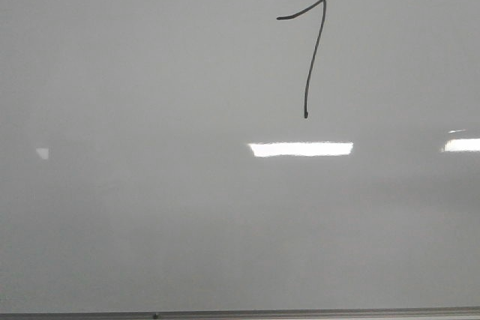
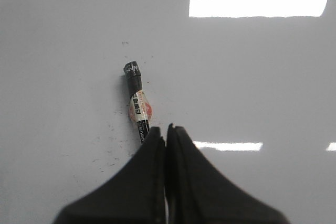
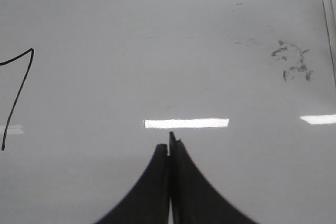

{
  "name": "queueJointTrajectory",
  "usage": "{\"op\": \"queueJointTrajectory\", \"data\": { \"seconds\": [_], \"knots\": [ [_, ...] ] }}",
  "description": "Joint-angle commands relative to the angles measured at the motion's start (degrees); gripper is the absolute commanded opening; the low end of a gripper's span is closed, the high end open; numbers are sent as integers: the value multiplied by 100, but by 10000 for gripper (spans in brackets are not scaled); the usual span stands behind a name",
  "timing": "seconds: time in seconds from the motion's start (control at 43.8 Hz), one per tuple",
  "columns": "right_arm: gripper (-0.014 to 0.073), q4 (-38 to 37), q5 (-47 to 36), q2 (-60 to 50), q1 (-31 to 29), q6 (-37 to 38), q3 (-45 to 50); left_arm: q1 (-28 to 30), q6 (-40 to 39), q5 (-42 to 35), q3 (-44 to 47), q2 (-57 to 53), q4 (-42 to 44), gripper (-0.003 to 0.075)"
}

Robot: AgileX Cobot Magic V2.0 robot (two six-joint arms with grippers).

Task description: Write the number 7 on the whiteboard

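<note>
The number 7 (image 1: 311, 58) is drawn in thin black line on the whiteboard (image 1: 150, 185), upper right of centre in the front view; neither gripper shows in that view. Part of the same number 7 (image 3: 18, 95) appears at the edge of the right wrist view. A black marker (image 2: 137, 100) with a white and red label lies on the whiteboard (image 2: 252, 77); its near end is hidden behind one finger of my left gripper (image 2: 165, 129). That gripper is shut, with nothing between its fingers. My right gripper (image 3: 170, 142) is shut and empty over the bare whiteboard (image 3: 105, 35).
A thin grey metal edge strip (image 1: 240, 314) runs along the board's near side, and another edge strip (image 3: 328, 24) shows in the right wrist view. Dark ink smudges (image 3: 291, 61) mark the board near that strip. Faint specks (image 2: 107, 156) surround the marker.
</note>
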Motion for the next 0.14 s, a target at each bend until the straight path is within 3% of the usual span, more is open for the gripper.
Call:
{"op": "queueJointTrajectory", "data": {
  "seconds": [0.0,0.114],
  "knots": [
    [-67,-84,-515,-99,-13,8,-14,-41,-45,-462,85,-71,1,-21],
    [-67,-84,-515,-99,-13,8,-14,-41,-45,-462,85,-71,1,-21]
  ]
}}
